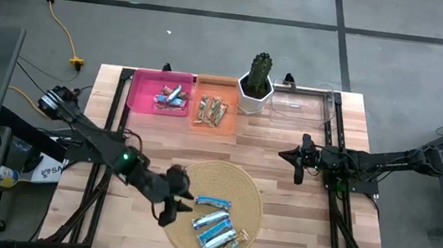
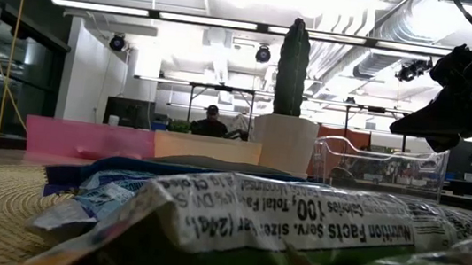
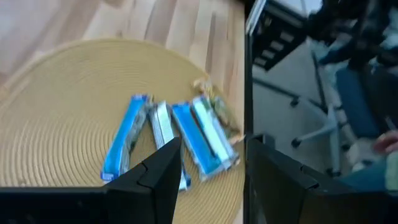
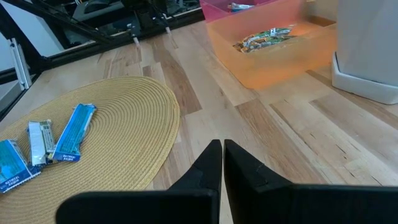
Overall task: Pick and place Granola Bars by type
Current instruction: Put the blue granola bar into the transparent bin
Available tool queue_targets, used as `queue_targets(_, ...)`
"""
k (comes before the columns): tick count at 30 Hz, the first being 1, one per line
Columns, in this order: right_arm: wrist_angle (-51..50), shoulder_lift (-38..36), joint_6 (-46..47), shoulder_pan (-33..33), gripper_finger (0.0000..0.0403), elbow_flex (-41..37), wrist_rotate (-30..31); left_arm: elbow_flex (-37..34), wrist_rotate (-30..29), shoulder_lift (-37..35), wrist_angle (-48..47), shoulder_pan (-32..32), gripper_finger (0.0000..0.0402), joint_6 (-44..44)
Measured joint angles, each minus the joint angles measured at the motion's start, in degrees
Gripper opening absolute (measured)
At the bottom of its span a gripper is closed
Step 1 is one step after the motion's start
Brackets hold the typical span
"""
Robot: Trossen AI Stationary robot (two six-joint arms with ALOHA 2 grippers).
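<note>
You will find the left gripper (image 1: 181, 203) over the near-left part of the round woven mat (image 1: 236, 179), its two fingers (image 3: 163, 171) spread apart and holding nothing. The loose granola bars (image 1: 213, 219) lie on the near half of that mat, close to the table's near edge, just beside the left gripper on its right and not touching it. In the left wrist view you can count four blue-and-white wrappers (image 3: 126, 144) side by side, with what appears to be a brown bar (image 3: 219, 109) partly tucked behind the outermost one; that view is soft, so treat the count as approximate. The nearest blue-and-white bar ends run just ahead of the spread fingertips. At the far edge of the table (image 1: 299, 173) the pink tray (image 1: 142, 91) holds several blue-red-white bars (image 1: 172, 97), and the orange tray (image 1: 217, 85) touching its right side holds brown bars (image 1: 213, 111). A cactus in a white pot (image 1: 257, 85) stands just right of the orange tray, and a clear tray (image 1: 323, 102) sits toward the far-right corner. The right gripper (image 1: 298, 165) waits above the table's right side, well apart from the mat bars, with its fingers (image 4: 208, 165) pressed together on nothing.
</note>
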Motion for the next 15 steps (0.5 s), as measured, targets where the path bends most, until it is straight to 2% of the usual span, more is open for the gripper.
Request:
queue_targets(7, 0.0, 0.0, -0.1, 0.0, 0.0000, 0.0, 0.0, 0.0, 0.7, 7.6, -0.2, -1.4, 0.0177, 4.6)
queue_targets(11, 0.0, 0.0, 0.0, 0.0, 0.0000, 0.0, 0.0, 0.0, 3.1, 11.9, -0.3, -1.2, 0.0177, 9.1)
queue_targets(15, 0.0, 0.0, 0.0, 0.0, 0.0000, 0.0, 0.0, 0.0, 1.3, 15.9, -0.5, -0.9, 0.0177, 15.3)
